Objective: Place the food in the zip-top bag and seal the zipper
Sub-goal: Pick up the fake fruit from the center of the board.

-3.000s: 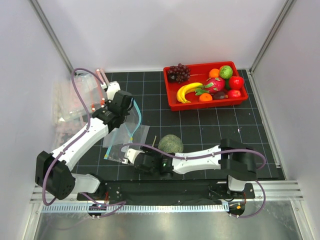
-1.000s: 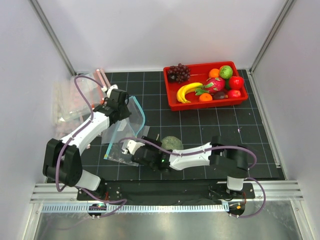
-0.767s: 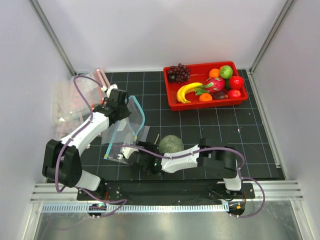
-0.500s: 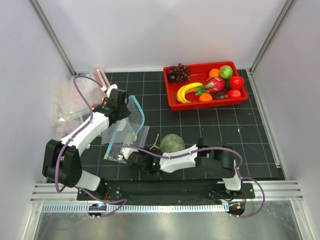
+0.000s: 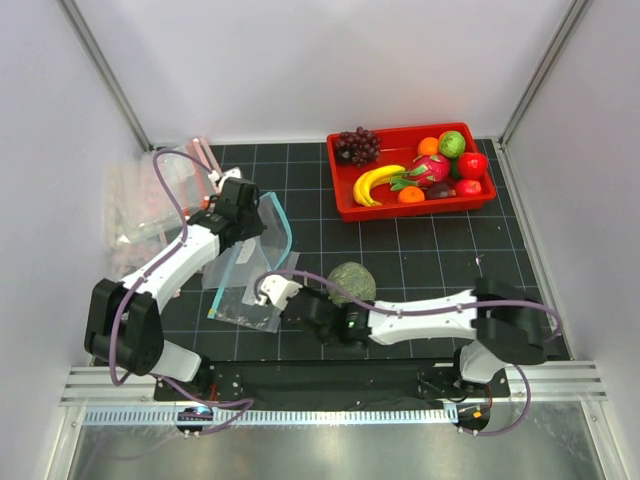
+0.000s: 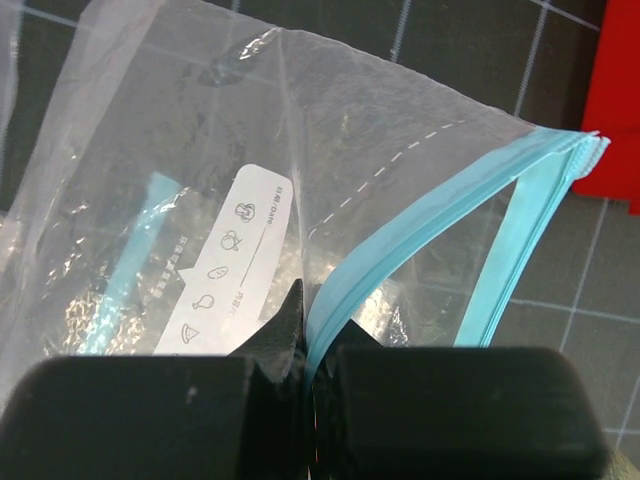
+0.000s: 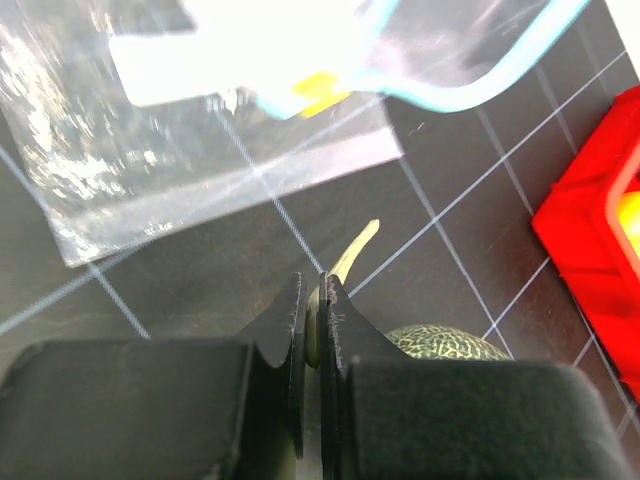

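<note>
Teal zipper (image 6: 420, 235) pinched: left end effector (image 6: 308, 315); melon (image 7: 440, 345) stem: right end effector (image 7: 311, 295).

Right wrist view: the melon (image 7: 440, 342) is mostly hidden behind the right gripper (image 7: 312, 290), just a netted sliver showing. The red tray (image 7: 590, 230) gets chopped by the right edge. A white patch (image 7: 250, 40) up top is blown out, can't tell what it is. Left wrist view: print on the label (image 6: 225, 270) of the bag (image 6: 400, 130) is too small to read. Top view: the pile of clear bags (image 5: 140, 205) is a haze.

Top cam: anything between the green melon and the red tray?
No. Top view shows only bare black gridded mat between the dull green round melon and the red plastic tray.
</note>
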Robot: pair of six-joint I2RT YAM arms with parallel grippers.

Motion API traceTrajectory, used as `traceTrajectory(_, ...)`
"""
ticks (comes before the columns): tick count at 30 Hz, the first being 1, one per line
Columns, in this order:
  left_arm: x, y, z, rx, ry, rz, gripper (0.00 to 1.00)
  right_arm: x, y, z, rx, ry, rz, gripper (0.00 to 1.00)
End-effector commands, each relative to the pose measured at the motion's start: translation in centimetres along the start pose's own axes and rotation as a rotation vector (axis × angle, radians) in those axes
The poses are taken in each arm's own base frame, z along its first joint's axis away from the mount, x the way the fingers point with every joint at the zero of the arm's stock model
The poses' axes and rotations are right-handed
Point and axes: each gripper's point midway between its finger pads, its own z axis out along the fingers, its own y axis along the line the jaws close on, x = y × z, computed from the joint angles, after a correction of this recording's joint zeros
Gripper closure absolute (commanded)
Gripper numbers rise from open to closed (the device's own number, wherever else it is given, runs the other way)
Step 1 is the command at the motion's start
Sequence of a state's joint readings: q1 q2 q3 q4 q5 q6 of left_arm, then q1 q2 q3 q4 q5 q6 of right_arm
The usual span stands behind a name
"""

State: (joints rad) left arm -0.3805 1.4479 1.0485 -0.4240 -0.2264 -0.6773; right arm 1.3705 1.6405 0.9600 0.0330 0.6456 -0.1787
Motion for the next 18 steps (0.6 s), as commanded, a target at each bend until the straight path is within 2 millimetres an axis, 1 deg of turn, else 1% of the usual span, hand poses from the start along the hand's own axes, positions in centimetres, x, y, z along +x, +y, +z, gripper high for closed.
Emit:
traceTrajectory(1,-1.1,-2.8,-1.7,0.145,-0.038,0.029,0.99,-3.9,-2.6,-2.7,0.021,-0.155,0.183,0.99)
traceTrajectory(3,-1.0,-3.2,-2.1,0.159,-0.038,0.046,0.99,-3.6,-4.2,-3.6,0.042,-0.173,0.246,0.99)
traceTrajectory(4,-1.0,-3.8,-2.4,0.172,-0.043,0.059,0.99,-3.7,-4.8,-4.0,0.046,-0.189,0.278,0.99)
traceTrajectory(5,-0.8,-4.1,-2.6,0.179,-0.04,0.07,0.99,-4.7,-6.0,-5.5,0.041,-0.238,0.329,0.99)
traceTrajectory(6,-0.6,-4.4,-2.9,0.181,-0.032,0.081,0.99,-4.7,-7.0,-5.9,0.048,-0.255,0.377,0.99)
traceTrajectory(7,-0.3,-5.0,-3.2,0.189,-0.03,0.103,0.99,-4.2,-7.4,-6.2,0.049,-0.258,0.394,0.99)
traceTrajectory(8,-0.5,-5.7,-3.5,0.194,-0.033,0.114,0.99,-4.3,-8.2,-6.8,0.058,-0.274,0.42,0.99)
traceTrajectory(9,0.0,-5.6,-3.5,0.181,-0.016,0.131,1.0,-4.8,-9.3,-7.9,0.056,-0.307,0.47,0.99)
traceTrajectory(10,0.4,-6.3,-3.8,0.186,-0.01,0.148,1.0,-4.5,-10.2,-8.2,0.071,-0.315,0.492,0.99)
traceTrajectory(11,0.2,-6.8,-3.8,0.182,-0.009,0.155,1.0,-4.5,-10.8,-8.6,0.08,-0.326,0.514,0.99)
traceTrajectory(12,0.9,-7.1,-4.0,0.182,0.013,0.17,1.0,-4.9,-11.8,-9.7,0.084,-0.36,0.556,0.99)
traceTrajectory(13,0.9,-7.4,-4.2,0.185,0.019,0.172,1.0,-5.0,-12.8,-10.1,0.101,-0.372,0.577,0.99)
traceTrajectory(14,1.1,-8.0,-4.3,0.202,0.037,0.173,1.0,-5.2,-13.4,-10.6,0.108,-0.382,0.593,0.99)
traceTrajectory(15,1.5,-8.2,-4.5,0.213,0.054,0.174,1.0,-5.9,-14.4,-11.8,0.117,-0.408,0.616,0.99)
traceTrajectory(17,1.7,-9.5,-5.0,0.266,0.078,0.17,1.0,-6.5,-15.8,-12.9,0.14,-0.427,0.633,0.99)
traceTrajectory(18,2.0,-9.7,-5.1,0.274,0.096,0.171,1.0,-7.2,-16.6,-13.7,0.15,-0.44,0.644,0.99)
